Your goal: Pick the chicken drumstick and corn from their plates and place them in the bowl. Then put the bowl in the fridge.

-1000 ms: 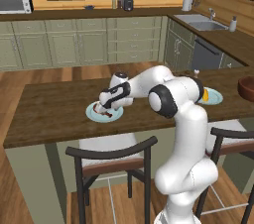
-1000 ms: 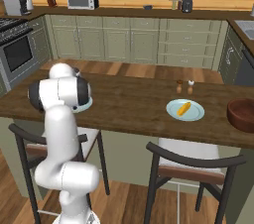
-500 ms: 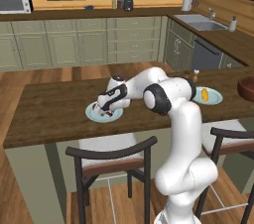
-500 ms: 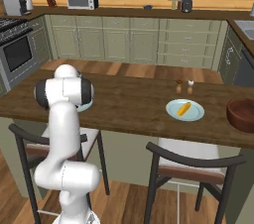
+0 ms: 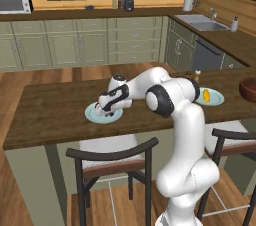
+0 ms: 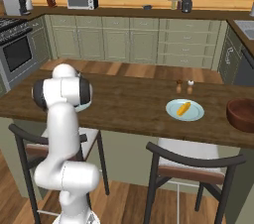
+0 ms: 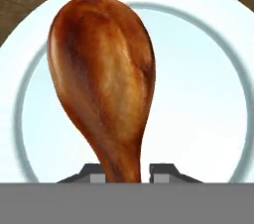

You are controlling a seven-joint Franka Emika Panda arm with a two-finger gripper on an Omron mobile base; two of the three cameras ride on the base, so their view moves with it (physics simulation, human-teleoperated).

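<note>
Gripper (image 7: 120,171) held the chicken drumstick (image 7: 105,82) by its narrow end.
Hand view showed plate (image 7: 198,99) rim beyond it; right base view showed corn (image 6: 183,108), bowl (image 6: 242,114) far aside.

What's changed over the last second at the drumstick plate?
The arm's elbow hardly moved, and the hand stayed low over the left plate. Its fingers have shut on the chicken drumstick at the thin bone end. The corn, its plate and the bowl haven't moved.
</note>
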